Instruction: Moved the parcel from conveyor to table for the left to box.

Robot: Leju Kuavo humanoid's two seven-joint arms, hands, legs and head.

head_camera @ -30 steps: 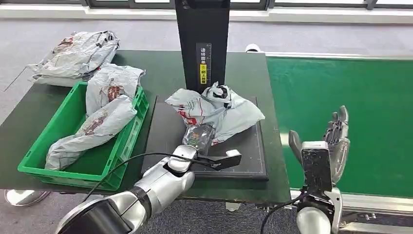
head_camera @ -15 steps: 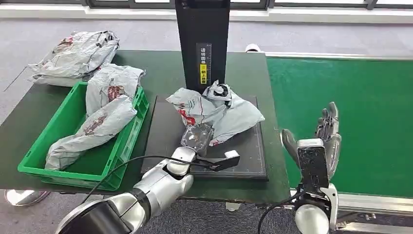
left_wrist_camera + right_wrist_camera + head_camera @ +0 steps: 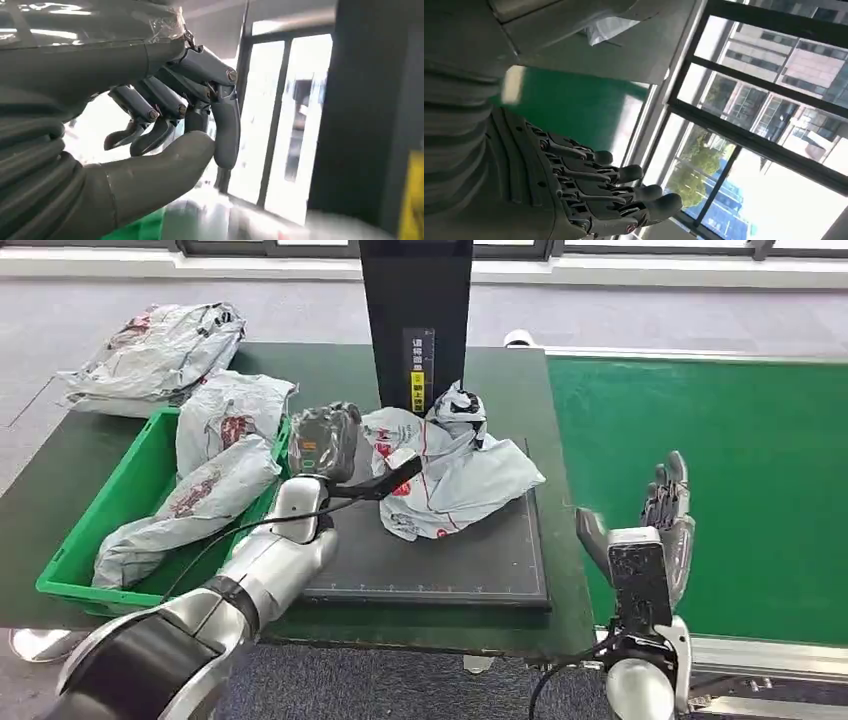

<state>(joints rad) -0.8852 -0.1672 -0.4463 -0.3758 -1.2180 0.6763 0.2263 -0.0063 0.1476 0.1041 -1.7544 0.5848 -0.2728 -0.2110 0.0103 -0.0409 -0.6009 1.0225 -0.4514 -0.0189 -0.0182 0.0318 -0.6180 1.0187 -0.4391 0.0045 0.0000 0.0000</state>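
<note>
You have the parcel (image 3: 455, 472), a crumpled grey poly mailer with red print, lying on the black pad (image 3: 470, 560) on the dark worktop (image 3: 500, 380), just in front of the black upright post; its knotted end sticks up near the post; its left edge sits against the left hand (image 3: 325, 440), whose contact you cannot judge; the green box (image 3: 110, 530) beside the pad already holds two similar grey parcels; the green conveyor (image 3: 720, 440) lies to the right.

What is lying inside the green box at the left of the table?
Inside the green box lie two grey parcels, one upon the other, the upper one leaning over the far rim. A bare strip of the box floor shows near the front. What is beneath the parcels is covered.
</note>
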